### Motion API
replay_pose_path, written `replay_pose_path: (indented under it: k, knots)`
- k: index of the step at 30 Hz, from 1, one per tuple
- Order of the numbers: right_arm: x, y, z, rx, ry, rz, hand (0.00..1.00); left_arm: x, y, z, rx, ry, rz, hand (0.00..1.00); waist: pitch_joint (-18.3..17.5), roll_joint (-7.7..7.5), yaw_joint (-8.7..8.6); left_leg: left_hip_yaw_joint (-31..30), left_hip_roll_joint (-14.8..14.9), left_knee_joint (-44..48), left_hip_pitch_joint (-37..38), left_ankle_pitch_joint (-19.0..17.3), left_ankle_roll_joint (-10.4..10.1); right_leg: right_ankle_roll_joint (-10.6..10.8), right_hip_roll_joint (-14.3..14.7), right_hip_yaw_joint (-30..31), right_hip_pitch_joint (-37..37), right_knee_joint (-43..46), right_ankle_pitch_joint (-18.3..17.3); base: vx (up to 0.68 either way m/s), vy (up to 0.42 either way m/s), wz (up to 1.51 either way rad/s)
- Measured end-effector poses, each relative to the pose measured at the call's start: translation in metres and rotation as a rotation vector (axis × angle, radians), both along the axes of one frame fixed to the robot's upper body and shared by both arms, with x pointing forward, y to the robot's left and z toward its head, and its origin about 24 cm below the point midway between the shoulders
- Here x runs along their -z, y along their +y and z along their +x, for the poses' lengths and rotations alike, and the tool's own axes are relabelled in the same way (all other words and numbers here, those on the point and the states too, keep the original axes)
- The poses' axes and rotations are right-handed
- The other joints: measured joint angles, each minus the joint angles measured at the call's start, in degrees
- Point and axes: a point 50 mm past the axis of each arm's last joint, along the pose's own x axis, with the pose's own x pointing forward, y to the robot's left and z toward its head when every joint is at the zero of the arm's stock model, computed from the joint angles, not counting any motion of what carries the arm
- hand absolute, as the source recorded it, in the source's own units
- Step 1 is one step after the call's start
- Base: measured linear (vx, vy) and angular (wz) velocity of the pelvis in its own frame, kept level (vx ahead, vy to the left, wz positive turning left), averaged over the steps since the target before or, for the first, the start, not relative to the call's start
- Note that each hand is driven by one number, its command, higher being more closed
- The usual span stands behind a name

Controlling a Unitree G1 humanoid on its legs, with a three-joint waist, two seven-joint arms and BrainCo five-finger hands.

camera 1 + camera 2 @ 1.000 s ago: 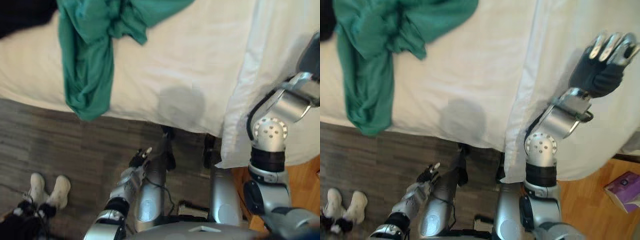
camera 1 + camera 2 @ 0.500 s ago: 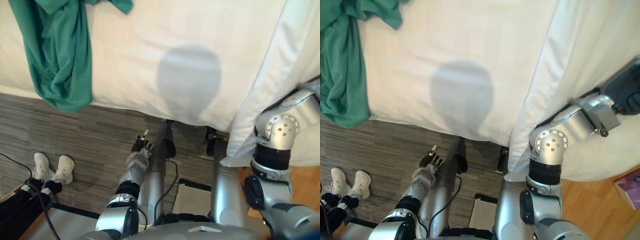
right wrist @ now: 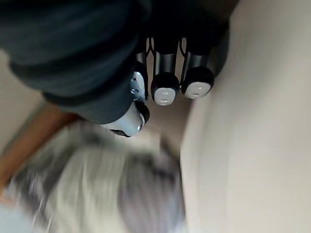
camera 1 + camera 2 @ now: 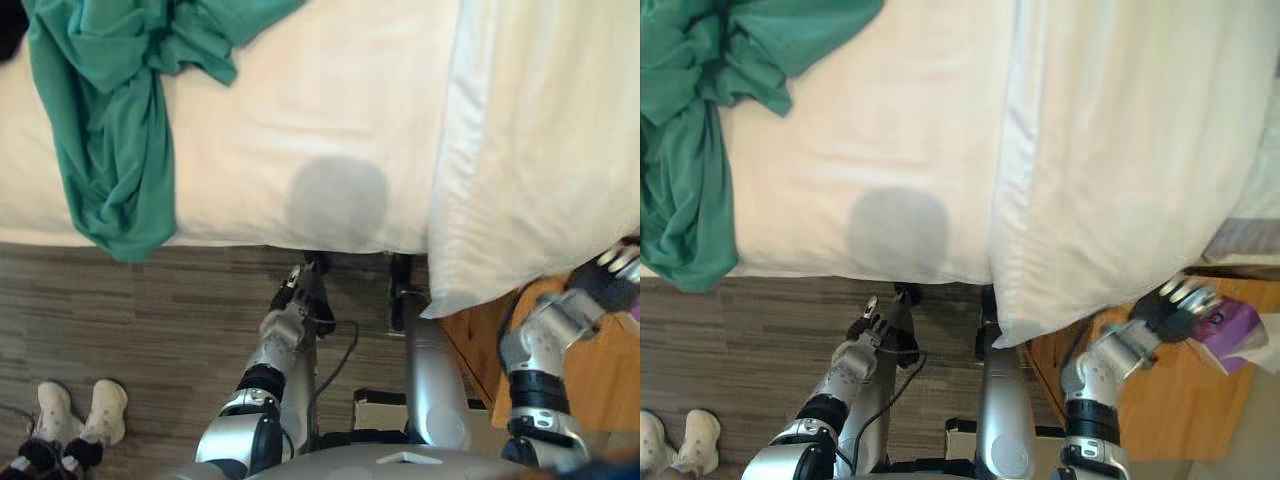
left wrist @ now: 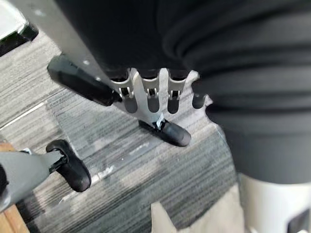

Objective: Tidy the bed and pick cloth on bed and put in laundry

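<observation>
- No text, label, number or sign could be read.
- The purple box (image 4: 1235,326) was too small and blurred for any print on it to be made out.
</observation>
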Motion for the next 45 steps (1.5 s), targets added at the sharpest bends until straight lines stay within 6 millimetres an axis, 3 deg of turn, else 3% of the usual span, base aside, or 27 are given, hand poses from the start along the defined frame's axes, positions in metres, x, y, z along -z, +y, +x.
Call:
replay_pose_path:
  k: [1,2,6,9,11,14,18,20,22,24,25,27,29,30,31,32,33,35,36,37,38,40,41,42,43,44,45]
  knots:
    - [0.015,0.013,-0.005,-0.042,0.059,0.049,1.00,0.002,0.000,-0.003,0.004,0.005,0.002,0.00,0.0,0.11,-0.45,0.3,0.1,0.0,1.3,-0.2,0.1,0.0,0.1,0.3,1.1,0.0,0.0,0.03,-0.013,-0.20]
    - [0.021,0.017,-0.007,-0.063,0.089,0.057,0.00,0.003,-0.001,-0.003,0.012,0.005,0.003,0.00,0.0,0.15,-0.51,0.6,0.1,0.0,2.0,-0.3,0.1,0.0,0.2,0.4,1.7,-0.1,0.0,0.03,-0.020,-0.21]
    - [0.035,0.022,-0.019,-0.167,0.232,-0.019,0.00,0.008,-0.008,-0.011,0.062,-0.010,-0.002,0.00,-0.1,0.23,-0.43,1.2,0.5,0.0,7.7,-1.5,0.3,-0.3,0.5,0.4,7.8,-1.1,-0.4,0.04,-0.027,-0.08]
    - [0.038,0.032,-0.023,-0.337,0.416,-0.232,0.00,0.018,-0.012,-0.023,0.100,0.015,0.000,0.00,-0.5,0.41,-0.31,1.2,0.1,-0.7,11.7,-2.3,0.5,-0.2,0.1,-0.1,11.8,-1.5,-1.4,0.06,-0.026,0.03]
    - [0.046,0.045,-0.029,-0.474,0.565,-0.390,0.00,0.030,-0.012,-0.041,0.112,0.076,-0.002,0.00,-3.2,0.50,-0.26,1.2,-0.2,-1.7,13.4,-2.1,0.8,-0.2,-0.1,-0.3,13.6,-2.2,-1.7,0.10,-0.030,0.03]
    - [0.072,0.072,-0.048,-0.736,0.852,-0.595,0.00,0.052,-0.010,-0.080,0.130,0.203,-0.006,0.00,-8.6,0.71,0.17,0.5,-0.4,-2.6,17.9,-2.7,-0.1,-0.2,-0.2,-1.6,19.9,-5.5,-1.7,0.19,-0.046,0.09]
    - [0.106,0.094,-0.073,-1.113,1.144,-0.840,0.00,0.060,-0.002,-0.098,0.195,0.269,0.073,0.00,-12.4,0.46,0.40,-1.3,-0.2,-2.7,21.4,-3.2,-0.8,-0.2,-0.1,-4.1,26.0,-8.8,-1.7,0.13,-0.041,0.25]
    - [0.116,0.092,-0.082,-1.269,1.250,-0.960,0.00,0.063,0.002,-0.104,0.254,0.296,0.138,0.00,-13.9,0.32,1.50,-3.0,-0.1,-2.7,24.2,-3.5,-1.1,-0.1,0.1,-6.0,30.9,-11.2,-1.6,0.09,-0.037,0.32]
    - [0.125,0.089,-0.093,-1.345,1.301,-0.931,0.00,0.064,0.008,-0.107,0.268,0.308,0.180,0.00,-14.5,-0.21,1.86,-3.7,-0.2,-2.7,26.7,-4.3,-1.0,-0.1,-0.1,-8.0,34.7,-12.5,-1.6,0.05,-0.016,0.39]
    - [0.134,0.084,-0.109,-1.411,1.360,-0.848,0.00,0.065,0.018,-0.111,0.257,0.328,0.243,0.00,-15.1,-1.62,1.61,-1.3,0.9,3.4,25.1,-8.0,-0.3,0.0,-1.2,-10.1,36.0,-12.0,-2.0,0.01,0.009,0.37]
    - [0.135,0.080,-0.110,-1.408,1.366,-0.808,0.00,0.064,0.025,-0.110,0.231,0.332,0.268,0.00,-15.3,-1.22,1.34,1.0,3.3,11.5,22.2,-11.8,0.1,0.2,-1.8,-11.2,35.9,-10.4,-2.4,0.02,0.010,0.14]
    - [0.135,0.075,-0.112,-1.402,1.374,-0.769,0.00,0.063,0.037,-0.109,0.198,0.324,0.314,0.00,-14.9,-1.03,1.56,1.0,5.2,19.4,19.8,-15.8,0.9,1.3,-2.5,-11.2,34.8,-6.0,-4.5,-0.01,0.070,-0.08]
    - [0.136,0.074,-0.112,-1.392,1.381,-0.736,0.00,0.064,0.051,-0.116,0.189,0.343,0.362,0.00,-14.6,-1.48,1.53,1.1,5.0,21.9,19.3,-17.2,1.0,1.7,-4.2,-11.2,32.6,-0.8,-6.5,-0.07,0.092,-0.06]
    - [0.135,0.073,-0.112,-1.381,1.394,-0.734,0.00,0.064,0.062,-0.123,0.162,0.366,0.395,0.00,-14.9,-2.19,1.66,1.5,4.3,22.0,18.9,-17.2,0.9,1.5,-5.3,-11.2,31.1,1.2,-7.3,-0.10,0.067,-0.03]
    - [0.135,0.071,-0.111,-1.368,1.414,-0.731,0.00,0.065,0.072,-0.130,0.124,0.382,0.408,0.00,-15.0,-4.39,1.29,2.6,3.6,23.0,18.3,-18.9,-0.7,1.1,-7.1,-10.8,29.6,1.9,-7.8,-0.11,0.073,-0.08]
    - [0.135,0.072,-0.111,-1.363,1.425,-0.723,0.00,0.064,0.078,-0.130,0.094,0.380,0.418,0.00,-14.8,-4.58,1.54,3.8,4.6,26.6,17.5,-21.2,0.9,0.9,-8.1,-10.2,28.6,2.7,-7.9,-0.10,0.077,-0.29]
    - [0.135,0.068,-0.107,-1.327,1.459,-0.706,0.00,0.062,0.087,-0.132,0.053,0.383,0.420,0.00,-14.9,-4.61,1.68,4.4,8.5,38.0,15.5,-25.1,3.6,0.9,-9.8,-8.0,26.1,4.5,-7.9,-0.07,0.106,-0.45]
    - [0.135,0.055,-0.111,-1.287,1.539,-0.708,0.00,0.067,0.088,-0.149,0.018,0.411,0.416,0.00,-14.8,-4.53,0.34,3.4,17.4,37.1,17.6,-24.5,-0.1,1.7,-13.4,-4.7,22.4,7.7,-7.4,-0.09,0.262,-0.22]
    - [0.135,0.053,-0.114,-1.277,1.558,-0.701,0.00,0.067,0.091,-0.152,0.002,0.415,0.431,0.00,-15.0,-4.26,-0.06,2.3,19.8,35.1,17.8,-23.6,-1.0,1.8,-14.2,-4.4,21.1,8.8,-7.3,-0.09,0.322,0.19]
    - [0.136,0.049,-0.120,-1.247,1.577,-0.678,0.00,0.067,0.098,-0.158,-0.013,0.417,0.459,0.00,-14.9,-3.80,-0.69,0.7,23.5,30.9,18.8,-20.7,-2.6,2.4,-15.9,-3.7,19.4,10.5,-7.0,-0.08,0.493,0.39]
    - [0.136,0.045,-0.125,-1.209,1.589,-0.669,0.00,0.067,0.100,-0.160,-0.012,0.406,0.465,0.00,-15.0,-3.71,-1.22,-0.6,25.3,27.6,20.1,-17.7,-3.5,4.1,-18.6,-3.5,19.3,10.7,-6.1,-0.07,0.525,0.45]
    - [0.135,0.038,-0.131,-1.179,1.624,-0.689,0.00,0.067,0.093,-0.156,0.022,0.360,0.457,0.00,-15.1,-3.51,-0.96,-0.7,24.6,24.4,22.3,-13.9,-6.1,8.0,-21.9,-3.6,21.6,7.0,-3.7,-0.03,0.584,0.45]
    - [0.134,0.029,-0.139,-1.158,1.664,-0.738,0.00,0.068,0.080,-0.151,0.079,0.324,0.433,0.00,-15.9,-1.70,-0.75,-2.1,22.8,23.8,23.1,-12.5,-9.9,10.4,-23.6,-4.3,24.2,1.9,0.6,0.00,0.673,0.38]
    - [0.135,0.035,-0.137,-1.153,1.659,-0.749,0.00,0.065,0.080,-0.143,0.109,0.293,0.453,0.00,-15.6,-2.71,-0.31,-1.6,21.8,26.6,22.3,-14.3,-14.1,9.6,-25.4,-3.5,24.9,0.2,3.6,-0.06,0.874,0.23]
    - [0.138,0.048,-0.136,-1.176,1.634,-0.746,0.00,0.059,0.087,-0.127,0.161,0.260,0.492,0.00,-15.1,-4.44,0.35,-1.7,19.6,30.9,20.7,-17.8,-13.7,2.7,-27.0,-3.4,25.4,-4.5,13.6,-0.10,0.905,-0.23]
    - [0.138,0.052,-0.133,-1.209,1.614,-0.825,0.00,0.061,0.090,-0.133,0.204,0.291,0.514,0.00,-15.5,-3.76,0.45,0.2,19.7,31.6,21.1,-19.9,-12.8,-3.6,-26.3,-6.2,26.3,-10.0,23.9,-0.10,0.878,-0.33]
    - [0.137,0.056,-0.128,-1.244,1.591,-0.871,0.00,0.062,0.091,-0.136,0.220,0.307,0.517,0.00,-15.5,-3.79,-0.10,1.3,19.6,30.8,22.1,-20.1,-12.0,-1.9,-25.4,-8.4,26.9,-10.1,22.9,-0.06,0.881,-0.42]
